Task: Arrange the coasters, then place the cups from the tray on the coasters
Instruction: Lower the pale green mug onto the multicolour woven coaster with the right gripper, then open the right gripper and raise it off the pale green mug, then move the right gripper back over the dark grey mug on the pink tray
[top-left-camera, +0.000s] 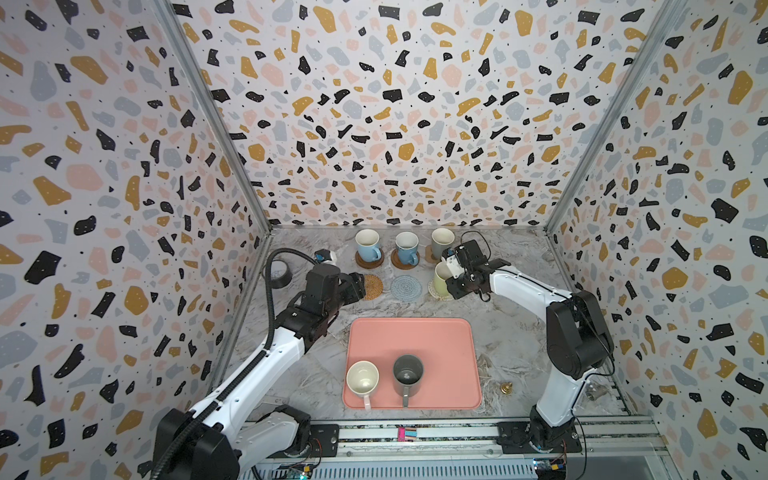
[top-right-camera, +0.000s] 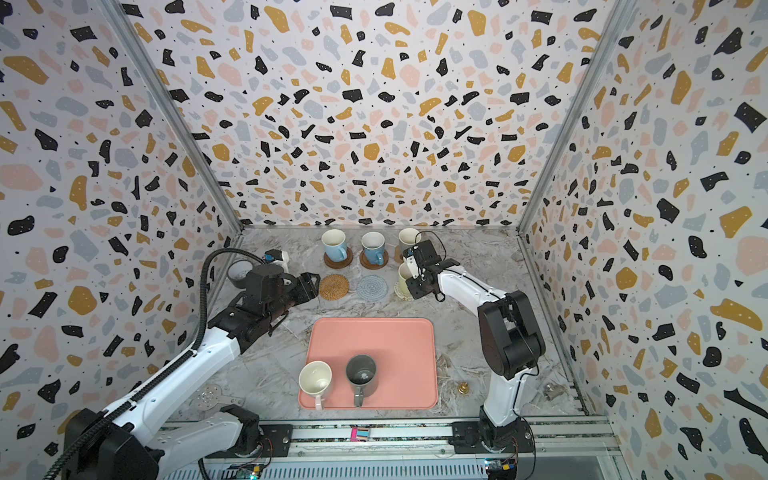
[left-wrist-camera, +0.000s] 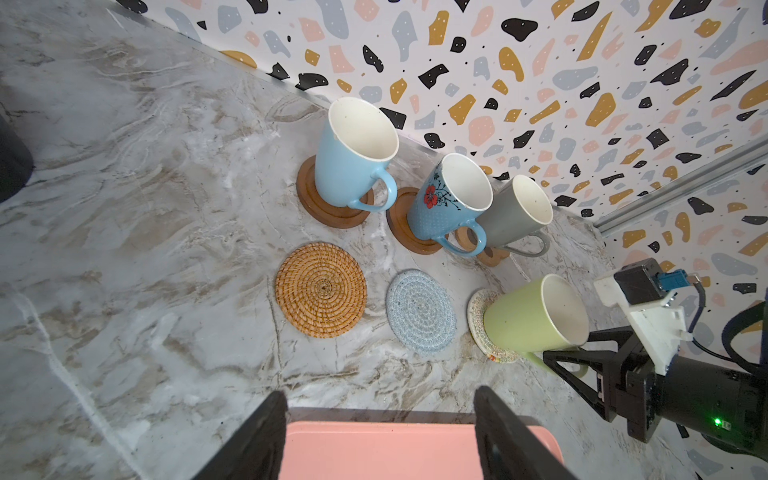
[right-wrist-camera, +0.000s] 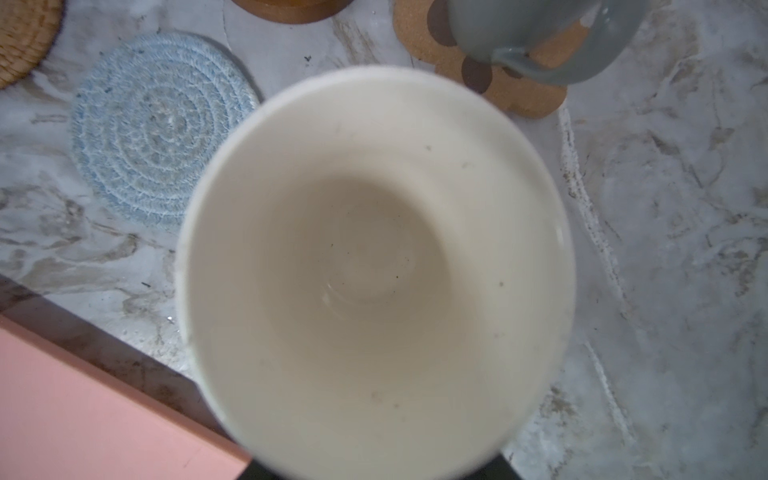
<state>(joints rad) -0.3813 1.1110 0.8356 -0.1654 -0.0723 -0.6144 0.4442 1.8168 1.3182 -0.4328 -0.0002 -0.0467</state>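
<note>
1. The light green mug (left-wrist-camera: 528, 320) stood upright on the cream round coaster (left-wrist-camera: 478, 307); the right end effector (left-wrist-camera: 559, 361) sat at its handle, and I could not tell whether its jaws pinched it or stood parted
2. Four of six looked done: along the back wall, the light blue mug (left-wrist-camera: 353, 153) and the floral deeper-blue mug (left-wrist-camera: 444, 203) each sat on a wooden disc (left-wrist-camera: 316, 208), and the grey mug (left-wrist-camera: 515, 216) on the paw-shaped cork coaster (right-wrist-camera: 519, 91)
3. Left to do: the rattan coaster (left-wrist-camera: 321, 289) and the pale blue woven coaster (left-wrist-camera: 420, 311) lay bare, while the cream mug (top-left-camera: 363, 377) and the dark grey mug (top-left-camera: 407, 372) waited on the salmon tray (top-left-camera: 415, 336)
4. The left end effector (left-wrist-camera: 380, 399) hung spread and empty near the rattan coaster
5. The bare coasters lay just beside occupied ones, so clearance looked tight; the counter (top-left-camera: 511, 332) right of the tray was open
</note>
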